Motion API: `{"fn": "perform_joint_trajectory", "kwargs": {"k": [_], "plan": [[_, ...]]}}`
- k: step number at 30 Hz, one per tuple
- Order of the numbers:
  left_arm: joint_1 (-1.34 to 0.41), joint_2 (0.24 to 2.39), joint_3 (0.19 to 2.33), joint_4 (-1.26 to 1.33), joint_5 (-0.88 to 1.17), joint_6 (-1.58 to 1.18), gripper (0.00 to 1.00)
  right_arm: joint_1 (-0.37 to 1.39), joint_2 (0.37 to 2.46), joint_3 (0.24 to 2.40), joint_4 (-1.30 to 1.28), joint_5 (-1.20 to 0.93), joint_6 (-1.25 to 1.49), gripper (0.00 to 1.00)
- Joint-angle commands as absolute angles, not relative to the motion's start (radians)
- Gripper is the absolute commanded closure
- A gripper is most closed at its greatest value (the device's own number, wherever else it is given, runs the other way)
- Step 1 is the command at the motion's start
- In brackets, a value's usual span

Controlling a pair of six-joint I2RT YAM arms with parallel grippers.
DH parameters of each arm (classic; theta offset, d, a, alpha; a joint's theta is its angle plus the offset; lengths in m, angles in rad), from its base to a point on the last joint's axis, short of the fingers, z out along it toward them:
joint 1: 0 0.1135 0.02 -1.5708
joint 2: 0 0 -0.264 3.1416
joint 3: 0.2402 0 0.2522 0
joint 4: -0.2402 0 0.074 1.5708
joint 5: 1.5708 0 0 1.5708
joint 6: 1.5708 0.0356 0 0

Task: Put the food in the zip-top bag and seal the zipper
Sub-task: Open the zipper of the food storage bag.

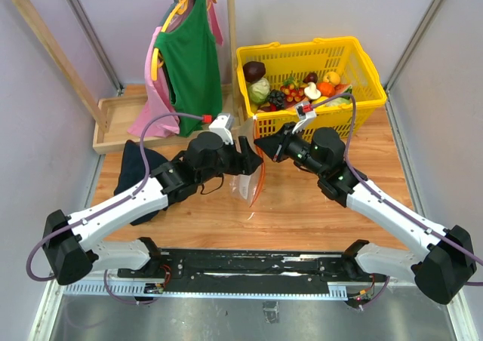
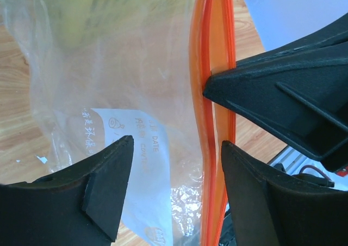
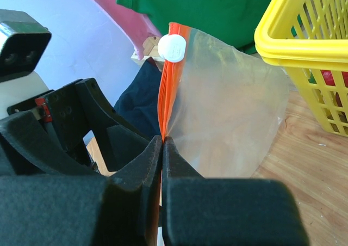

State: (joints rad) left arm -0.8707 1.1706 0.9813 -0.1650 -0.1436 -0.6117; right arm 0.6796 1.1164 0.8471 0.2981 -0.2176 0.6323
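Observation:
The clear zip-top bag (image 1: 243,184) hangs above the table between my two grippers. Its orange-red zipper (image 1: 261,178) runs down its right edge. My right gripper (image 3: 163,140) is shut on the zipper (image 3: 166,93) just below a white slider (image 3: 173,47). My left gripper (image 2: 176,142) is open, with the bag's white label patch (image 2: 141,164) and the zipper (image 2: 209,82) between its jaws. The right gripper's fingers (image 2: 283,93) show there, pinching the strip. The food (image 1: 302,90) lies in the yellow basket (image 1: 370,103). The bag looks empty.
The yellow basket (image 3: 304,44) stands at the back right, close behind the bag. A green top (image 1: 190,62) and a pink one hang on a wooden rack at the back left. A dark cloth (image 1: 139,167) lies under my left arm.

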Motion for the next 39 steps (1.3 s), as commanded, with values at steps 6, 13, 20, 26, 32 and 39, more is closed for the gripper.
{"fn": "perform_joint_trajectory", "kwargs": {"k": [6, 13, 20, 26, 32, 39], "plan": [[-0.864, 1.213, 0.964, -0.148, -0.165, -0.649, 0.31, 0.689, 1.106, 0.834, 0.34, -0.219, 0.649, 0.99], [-0.875, 1.228, 0.95, -0.157, -0.217, -0.66, 0.31, 0.689, 1.112, 0.83, 0.329, -0.2, 0.669, 0.99], [-0.878, 1.216, 0.937, -0.224, -0.354, -0.654, 0.44, 0.689, 1.102, 0.834, 0.296, -0.177, 0.664, 0.99], [-0.877, 1.199, 0.953, -0.297, -0.435, -0.631, 0.55, 0.689, 1.103, 0.841, 0.267, -0.155, 0.657, 0.99], [-0.877, 1.167, 0.974, -0.277, -0.358, -0.603, 0.49, 0.689, 1.113, 0.853, 0.221, -0.111, 0.659, 0.99], [-0.878, 1.172, 1.029, -0.246, -0.316, -0.583, 0.34, 0.696, 1.129, 0.864, 0.217, -0.122, 0.663, 0.99]]}}
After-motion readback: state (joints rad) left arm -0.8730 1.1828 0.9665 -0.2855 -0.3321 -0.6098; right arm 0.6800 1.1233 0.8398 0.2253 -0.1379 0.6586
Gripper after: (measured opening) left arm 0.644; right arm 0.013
